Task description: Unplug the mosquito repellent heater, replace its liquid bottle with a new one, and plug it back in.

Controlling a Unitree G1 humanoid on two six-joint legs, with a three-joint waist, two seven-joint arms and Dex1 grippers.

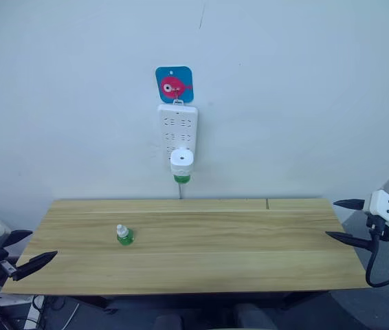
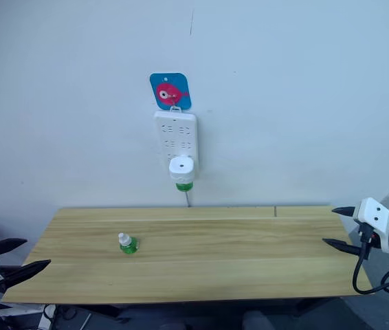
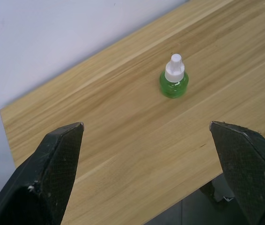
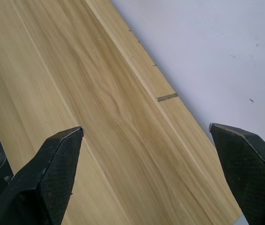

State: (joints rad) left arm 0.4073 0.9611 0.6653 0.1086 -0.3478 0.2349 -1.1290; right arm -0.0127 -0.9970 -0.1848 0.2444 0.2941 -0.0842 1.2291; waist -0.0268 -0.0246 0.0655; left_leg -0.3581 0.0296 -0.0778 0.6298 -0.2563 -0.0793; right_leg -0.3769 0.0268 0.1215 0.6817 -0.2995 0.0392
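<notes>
Left eye view: a long light-wood table (image 1: 249, 254) stands against a pale wall. On the wall, a white multi-socket power strip (image 1: 178, 130) hangs from a blue square hook plate with a red fish (image 1: 174, 84). The small white rounded mosquito repellent heater (image 1: 181, 162), a green bottle at its underside, is plugged into the strip's lower end. The small translucent green bottle with a white screw cap (image 1: 124, 234) stands upright on the table's left half, well apart from both arms. The left gripper (image 1: 31, 251) hovers off the table's left end, its two black fingers spread and empty. The right gripper (image 1: 344, 221) hovers at the table's right end, fingers likewise apart with nothing between them.

Left wrist view: the two black fingers (image 3: 53, 173) stand wide apart over the table's edge, and the green bottle stands upright on the wood beyond them.

Right wrist view: the black fingers (image 4: 48, 180) are spread wide above bare wood planks, the pale wall beyond.
</notes>
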